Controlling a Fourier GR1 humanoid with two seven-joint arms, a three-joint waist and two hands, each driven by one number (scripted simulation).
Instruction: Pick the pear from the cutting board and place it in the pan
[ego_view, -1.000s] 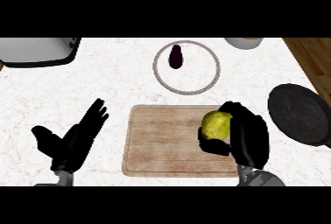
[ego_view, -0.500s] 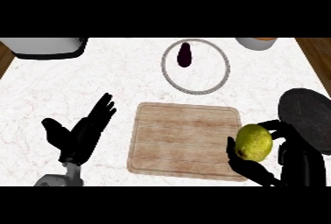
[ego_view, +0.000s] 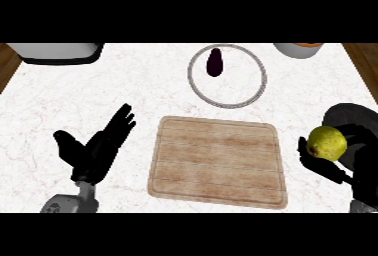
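My right hand (ego_view: 362, 167) is curled round a yellow-green pear (ego_view: 327, 142) at the view's right edge, thumb on the pear's left side. The pear sits to the right of the wooden cutting board (ego_view: 216, 161), in front of the black pan (ego_view: 353, 116), whose dark rim shows behind and beside it. The hand hides much of the pan, so I cannot tell whether the pear is touching it. My left hand (ego_view: 96, 147) rests open on the left, fingers pointing up and right, apart from the board.
A round white plate (ego_view: 227, 75) with a dark eggplant (ego_view: 214, 64) lies behind the board. A grey appliance (ego_view: 57, 51) stands at the back left, and an orange-rimmed bowl (ego_view: 299, 48) at the back right. Wooden floor shows past the counter at both sides.
My right hand has carried the pear off the cutting board to the right, up to the pan. The left hand has kept its pose.
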